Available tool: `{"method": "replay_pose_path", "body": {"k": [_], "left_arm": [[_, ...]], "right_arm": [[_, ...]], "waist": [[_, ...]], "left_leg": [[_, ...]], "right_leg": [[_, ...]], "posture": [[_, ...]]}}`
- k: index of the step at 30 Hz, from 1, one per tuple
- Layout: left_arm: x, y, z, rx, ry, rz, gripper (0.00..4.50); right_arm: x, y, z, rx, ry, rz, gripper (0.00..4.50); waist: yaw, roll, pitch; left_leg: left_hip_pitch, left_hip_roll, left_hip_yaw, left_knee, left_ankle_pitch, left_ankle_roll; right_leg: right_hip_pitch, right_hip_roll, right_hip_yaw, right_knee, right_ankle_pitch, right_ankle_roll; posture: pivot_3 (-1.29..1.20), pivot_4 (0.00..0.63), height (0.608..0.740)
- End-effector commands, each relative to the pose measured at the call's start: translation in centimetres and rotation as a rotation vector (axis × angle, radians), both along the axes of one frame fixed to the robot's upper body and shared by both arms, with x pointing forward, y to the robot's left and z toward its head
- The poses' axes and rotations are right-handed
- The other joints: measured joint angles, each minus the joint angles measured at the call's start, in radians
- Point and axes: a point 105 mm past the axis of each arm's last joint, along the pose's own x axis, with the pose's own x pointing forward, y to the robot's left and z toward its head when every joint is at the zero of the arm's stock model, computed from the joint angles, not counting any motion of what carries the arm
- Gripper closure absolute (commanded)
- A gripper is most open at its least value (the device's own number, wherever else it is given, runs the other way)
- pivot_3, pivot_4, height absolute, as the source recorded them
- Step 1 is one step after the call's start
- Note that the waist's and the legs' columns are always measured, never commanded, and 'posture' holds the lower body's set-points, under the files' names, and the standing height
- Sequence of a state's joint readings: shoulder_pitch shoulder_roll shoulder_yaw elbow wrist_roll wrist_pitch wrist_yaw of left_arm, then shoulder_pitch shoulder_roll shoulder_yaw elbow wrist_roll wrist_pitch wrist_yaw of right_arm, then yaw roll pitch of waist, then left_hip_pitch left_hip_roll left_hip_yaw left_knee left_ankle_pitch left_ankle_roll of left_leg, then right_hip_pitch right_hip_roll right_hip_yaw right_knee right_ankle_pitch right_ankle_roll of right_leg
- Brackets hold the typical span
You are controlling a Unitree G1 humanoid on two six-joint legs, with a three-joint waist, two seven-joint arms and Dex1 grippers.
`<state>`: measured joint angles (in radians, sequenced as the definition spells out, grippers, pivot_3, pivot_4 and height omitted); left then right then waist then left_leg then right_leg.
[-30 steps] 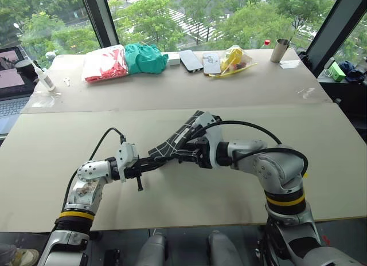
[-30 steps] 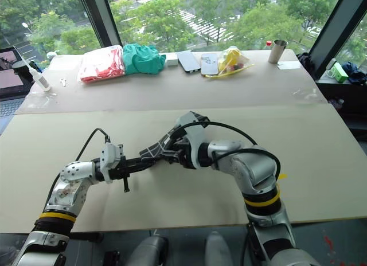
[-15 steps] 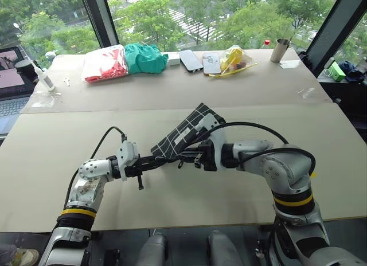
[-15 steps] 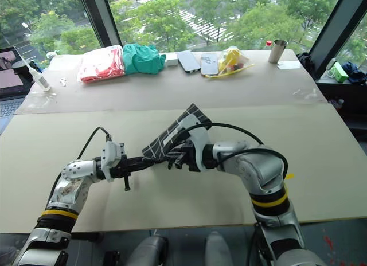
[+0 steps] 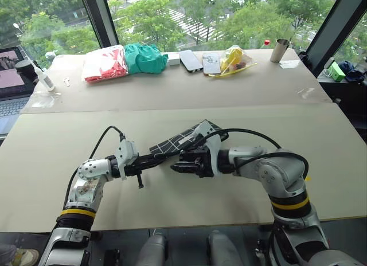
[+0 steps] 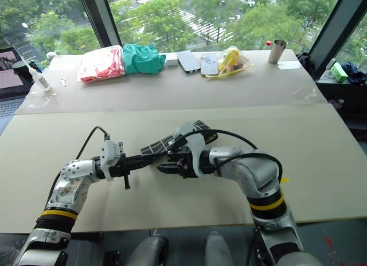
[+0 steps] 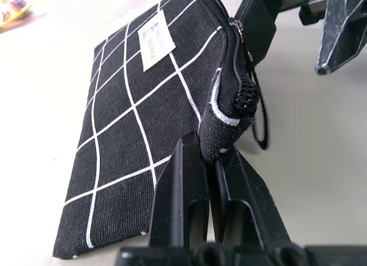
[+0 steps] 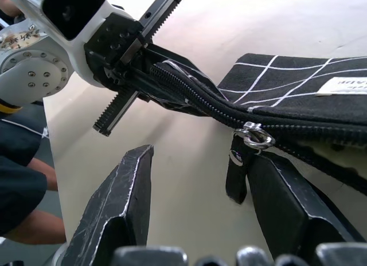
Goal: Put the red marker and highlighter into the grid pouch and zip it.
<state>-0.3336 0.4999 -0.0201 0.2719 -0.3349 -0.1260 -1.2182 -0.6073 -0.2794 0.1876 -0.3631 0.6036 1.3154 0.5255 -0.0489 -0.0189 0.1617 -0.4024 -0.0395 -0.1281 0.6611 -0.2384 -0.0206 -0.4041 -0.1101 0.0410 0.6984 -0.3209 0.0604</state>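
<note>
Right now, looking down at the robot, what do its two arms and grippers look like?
Both arms are silver-grey metal with rounded joint housings and a yellow band above black at the upper arm. A black cable loops over each forearm. The left gripper has a white wrist block and slim black fingers; the right gripper has a white housing and broad black wedge-shaped fingers. A toothed black rail runs along the left gripper.

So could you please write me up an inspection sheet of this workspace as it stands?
Surface: beige table, bare near the arms.
Job's things: grid pouch held off the table, zipper pull and strap hanging; pens not seen.
Clutter: red bag, green cloth, yellow bag, metal cup, bottle on the far table.
Grippers: left claw shut on the pouch's corner; right claw open beside the strap.
Cables: black, on both wrists.
Surroundings: windows, trees, laptop.
</note>
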Motion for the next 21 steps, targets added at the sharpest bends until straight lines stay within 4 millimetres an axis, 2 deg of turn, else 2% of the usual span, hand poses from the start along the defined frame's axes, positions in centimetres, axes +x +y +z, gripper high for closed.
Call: {"method": "replay_pose_path", "body": {"k": [1,2,5,11,16,21], "left_arm": [[-0.1,-0.1,0.8,-0.013,-0.028,-0.002,4.5],[-0.1,-0.1,0.8,-0.013,-0.028,-0.002,4.5],[-0.2,-0.1,0.9,-0.012,-0.029,-0.001,4.5],[-0.1,-0.1,1.0,-0.011,-0.032,0.0,4.5],[-0.2,-0.2,0.9,-0.01,-0.028,0.0,4.5],[-0.3,-0.1,0.9,-0.006,-0.029,0.001,4.5]], "right_arm": [[0.1,0.5,0.4,0.027,-0.016,-0.01,1.74],[0.2,0.5,0.3,0.027,-0.015,-0.017,1.74],[0.5,0.3,0.2,0.015,-0.029,-0.031,2.46],[0.7,-0.2,0.4,0.007,-0.046,-0.032,4.47],[0.7,-0.7,0.9,0.002,-0.073,-0.028,4.47],[0.4,-2.6,2.7,-0.008,-0.124,0.012,4.47]], "waist": [[0.001,0.0,0.0],[0.001,0.0,0.0],[0.001,0.0,0.0],[0.0,0.0,0.0],[0.0,0.0,0.0],[0.002,0.0,0.0]], "left_leg": [[0.0,0.0,0.0,0.0,0.0,0.0],[0.0,0.0,0.0,0.0,0.0,0.0],[0.0,0.0,0.0,0.0,0.0,0.0],[0.0,0.0,0.0,0.0,0.0,0.0],[0.0,0.0,0.0,0.0,0.0,0.0],[0.0,0.0,0.0,0.0,0.0,0.0]], "right_leg": [[0.0,0.0,0.0,0.0,0.0,0.0],[0.0,0.0,0.0,0.0,0.0,0.0],[0.0,0.0,0.0,0.0,0.0,0.0],[0.0,0.0,0.0,0.0,0.0,0.0],[0.0,0.0,0.0,0.0,0.0,0.0],[0.0,0.0,0.0,0.0,0.0,0.0]], "posture": [[0.0,0.15,0.74],[0.0,0.15,0.74],[0.0,0.15,0.74],[0.0,0.15,0.74],[0.0,0.15,0.74],[0.0,0.15,0.74]]}}
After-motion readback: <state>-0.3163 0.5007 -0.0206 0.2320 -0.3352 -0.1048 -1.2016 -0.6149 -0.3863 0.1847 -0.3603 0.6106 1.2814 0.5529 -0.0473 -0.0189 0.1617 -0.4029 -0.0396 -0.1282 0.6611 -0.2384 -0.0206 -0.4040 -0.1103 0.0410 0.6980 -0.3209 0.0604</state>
